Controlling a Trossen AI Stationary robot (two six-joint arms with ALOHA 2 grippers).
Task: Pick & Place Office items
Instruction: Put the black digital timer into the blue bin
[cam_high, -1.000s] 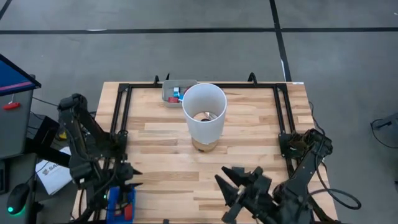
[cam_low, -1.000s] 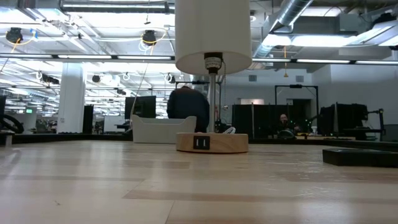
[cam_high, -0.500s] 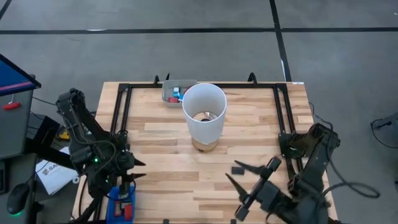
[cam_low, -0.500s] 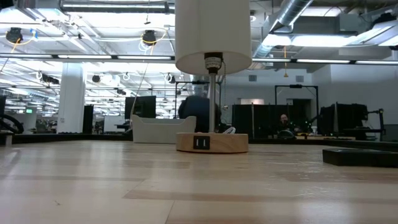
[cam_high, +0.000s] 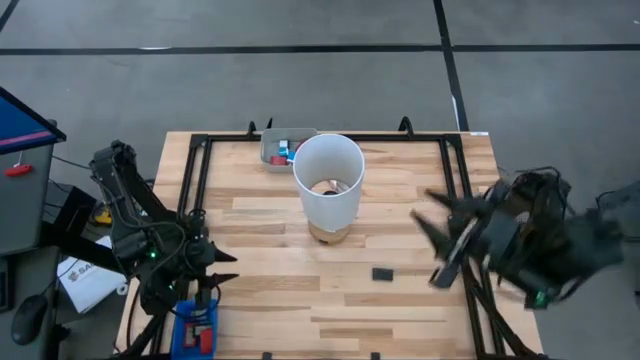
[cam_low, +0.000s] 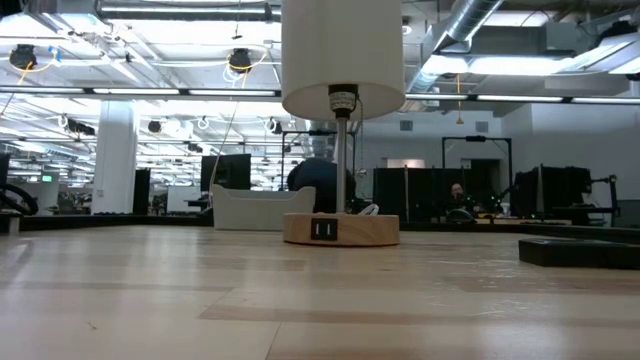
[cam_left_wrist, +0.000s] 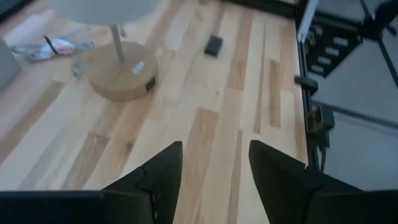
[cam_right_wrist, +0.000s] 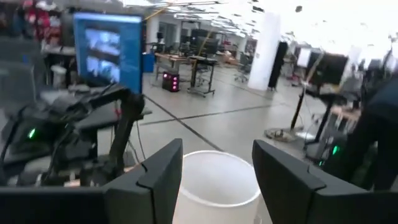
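Since a moment ago the right arm has swung up and away from the near edge of the table to its right side, leaving a small black blocky piece (cam_high: 381, 273) lying alone on the bare wood, while the left arm has barely shifted. The pale wooden slatted table (cam_high: 260, 270) carries a black metal frame (cam_high: 196, 170) along its far and side edges, and in the middle stands a lamp with a tall white cylindrical shade (cam_high: 327, 180) on a round wooden base (cam_low: 341, 229) — it sits between the black piece and a grey rectangular tray (cam_high: 277, 148) at the far edge, where a few red and light blue small pieces (cam_high: 285, 151) lie. A blue rectangular tray (cam_high: 195, 326) with something red in it sits at the near left corner, just under the left arm. In the low view people show faintly in the room behind the lamp. The right gripper (cam_high: 447, 240) hangs raised above the table's right side, its fingers (cam_right_wrist: 158, 180) spread apart and empty, looking over the white shade. The left gripper (cam_high: 222, 267) hovers at the near left, beside the blue tray, its fingers (cam_left_wrist: 163, 174) also parted with nothing between them — its wrist view looks across the wood to the lamp base and the black piece beyond.
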